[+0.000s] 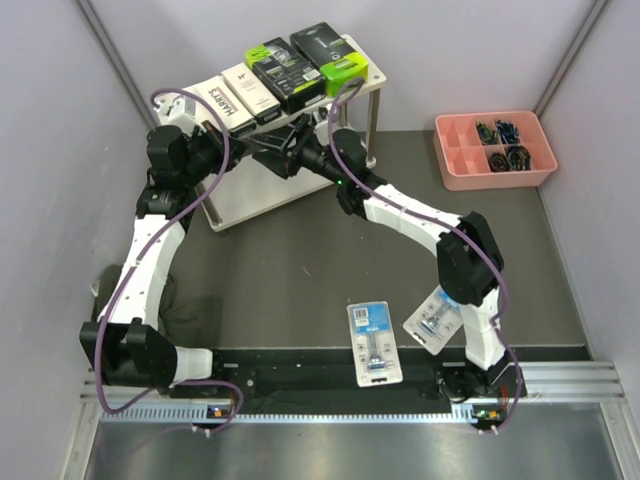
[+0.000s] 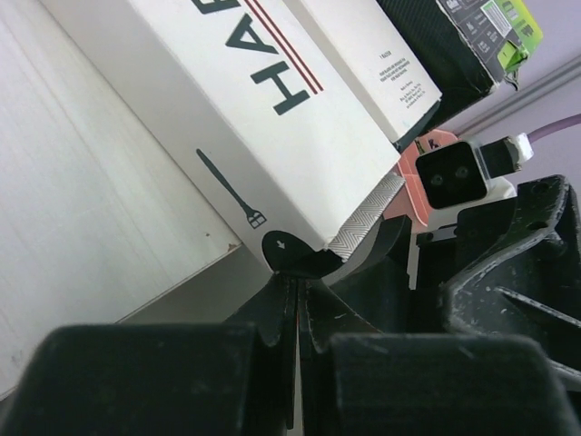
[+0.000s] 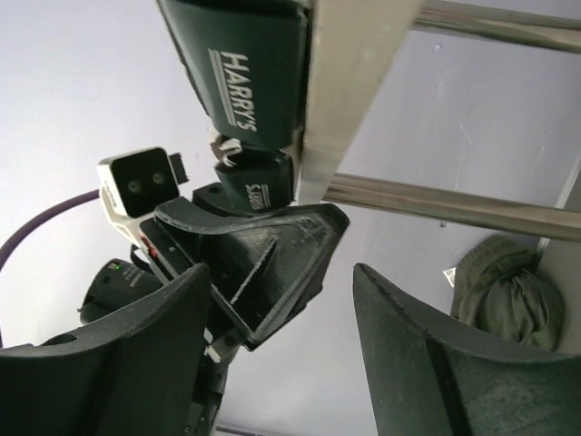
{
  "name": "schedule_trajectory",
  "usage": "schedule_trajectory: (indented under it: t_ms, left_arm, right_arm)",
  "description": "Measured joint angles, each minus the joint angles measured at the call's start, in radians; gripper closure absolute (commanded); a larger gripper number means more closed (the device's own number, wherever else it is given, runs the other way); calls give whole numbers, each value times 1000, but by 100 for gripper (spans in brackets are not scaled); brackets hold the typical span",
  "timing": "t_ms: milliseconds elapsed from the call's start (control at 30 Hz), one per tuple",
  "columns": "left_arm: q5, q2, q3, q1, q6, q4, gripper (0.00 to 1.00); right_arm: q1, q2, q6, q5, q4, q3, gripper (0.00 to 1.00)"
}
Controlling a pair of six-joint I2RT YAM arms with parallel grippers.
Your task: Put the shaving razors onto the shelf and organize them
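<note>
While the left gripper (image 2: 295, 272) is pressing its jaws together on nothing, its tips are sitting at the corner of a white Harry's box (image 2: 272, 118) on the shelf (image 1: 250, 200), upper centre of the top view. Two black-and-lime packs (image 1: 300, 60) are lying alongside. The right gripper (image 3: 277, 282) is hanging below the top board, jaws apart and empty. Two blister packs (image 1: 372, 340) are lying on the table (image 1: 280, 270), lower centre.

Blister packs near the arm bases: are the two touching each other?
Apart. The top external view shows a strip of dark table between the left blister pack and the right blister pack.
</note>
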Motion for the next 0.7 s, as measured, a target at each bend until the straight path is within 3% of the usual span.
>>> schedule_trajectory:
  t_ms: [133,300,400,467,533,700]
  left_arm:
    - [34,-7,-11,0,0,18,88]
    - [71,-74,-90,0,-1,32,70]
    - [89,-134,-141,0,1,31,54]
    - [100,-179,-177,0,-3,29,37]
    - [116,-221,-206,0,-7,29,31]
    - [138,-293,-257,0,-24,-5,1]
  right_arm:
    - [0,-34,-3,-9,1,-59,36]
    - [0,-113,-38,-15,-5,-139,34]
    - [0,-183,-72,-19,-27,-193,34]
    - [0,-235,-98,-22,-39,-233,34]
    - [0,-285,-122,-24,-58,-274,34]
    - [0,-407,-196,-22,-114,-408,33]
